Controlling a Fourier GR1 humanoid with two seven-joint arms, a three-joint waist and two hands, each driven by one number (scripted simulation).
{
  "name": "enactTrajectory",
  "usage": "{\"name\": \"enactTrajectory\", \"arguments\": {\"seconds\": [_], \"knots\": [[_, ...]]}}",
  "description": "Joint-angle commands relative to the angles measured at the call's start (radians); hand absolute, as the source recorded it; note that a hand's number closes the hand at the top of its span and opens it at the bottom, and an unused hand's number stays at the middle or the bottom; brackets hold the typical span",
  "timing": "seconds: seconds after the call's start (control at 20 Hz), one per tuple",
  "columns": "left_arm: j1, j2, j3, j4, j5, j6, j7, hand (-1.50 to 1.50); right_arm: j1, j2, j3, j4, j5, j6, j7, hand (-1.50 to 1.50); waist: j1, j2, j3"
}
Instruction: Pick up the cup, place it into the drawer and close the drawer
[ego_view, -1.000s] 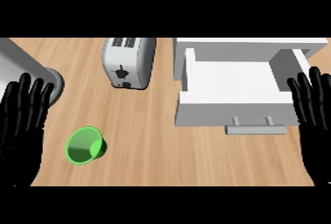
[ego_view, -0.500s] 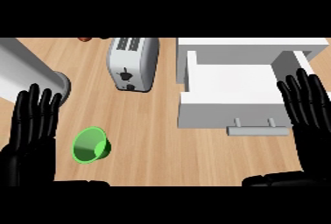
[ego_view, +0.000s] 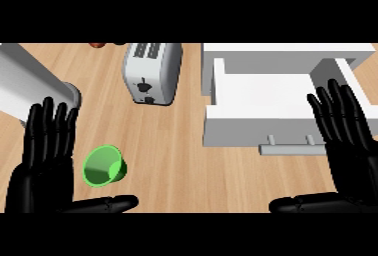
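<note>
A green cup (ego_view: 104, 166) lies on its side on the wooden counter, at the lower left, mouth facing left. My left hand (ego_view: 43, 160) is open just left of it, fingers straight and pointing up, thumb stretched out below the cup. The white drawer (ego_view: 277, 102) stands pulled open at the upper right, its handle (ego_view: 293, 146) facing me. My right hand (ego_view: 353, 150) is open at the right edge, fingers straight, partly over the drawer's front right corner, thumb pointing left along the lower edge.
A silver toaster (ego_view: 151, 71) stands at the top centre, left of the drawer. A large grey cylinder (ego_view: 29, 85) lies at the upper left. Small red and brown items (ego_view: 98, 44) peek in at the top edge.
Both hands have come further into view and toward the centre, thumbs now showing. The view has shifted, so cup, toaster and drawer sit lower and more to the right.
</note>
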Motion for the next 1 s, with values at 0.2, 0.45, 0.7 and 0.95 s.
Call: {"name": "enactTrajectory", "arguments": {"seconds": [0.2, 0.45, 0.7, 0.95], "knots": [[-0.004, -0.001, -0.044, 0.035, 0.001, 0.065, -0.012, -1.50, -0.028, 0.037, 0.027, 0.041, 0.043, -0.018, -0.012, -1.50, 0.001, 0.000, 0.000], [0.058, 0.007, 0.027, 0.045, 0.047, 0.002, -0.062, -1.50, -0.031, -0.019, -0.070, -0.009, -0.056, 0.030, 0.041, -1.50, 0.001, -0.001, 0.000], [0.098, -0.001, -0.031, 0.063, -0.007, 0.068, -0.086, -1.50, -0.052, -0.002, -0.054, 0.042, -0.023, 0.028, -0.008, -1.50, 0.002, 0.000, 0.000], [0.044, 0.033, 0.094, 0.175, 0.093, -0.009, -0.078, -1.50, -0.097, 0.009, -0.033, 0.017, -0.012, -0.001, 0.067, -1.50, 0.001, 0.000, 0.000]]}}
